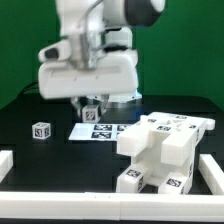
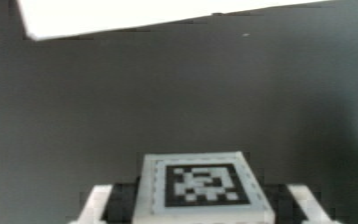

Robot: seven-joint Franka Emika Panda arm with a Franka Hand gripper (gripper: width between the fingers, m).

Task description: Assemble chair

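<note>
We record the arm (image 1: 88, 62) reaching down from twelve o'clock in the exterior view. Its bulky white wrist housing is held level over the middle of the dark table (image 1: 35, 105), and the gripper (image 1: 92, 106) points straight down. The gripper is nearly closed, clamped on a small tagged block (image 1: 92, 114). In the wrist view we see the fingers (image 2: 105, 203) set tight against both sides of that block, its square tag facing the camera. The block hangs just above the far edge of the marker board (image 1: 104, 131). We cannot tell whether it touches the board. The partly built chair (image 1: 165, 150) stands at four o'clock from the gripper, well apart from it. It is a blocky white stack with tags on several faces. A loose tagged cube (image 1: 40, 129) lies alone on the table at eight o'clock from the gripper. A white rail (image 1: 80, 198) borders the table at six o'clock. The wrist view also shows bare dark table beyond the block and a plain white surface (image 2: 123, 15) that we cannot identify.
</note>
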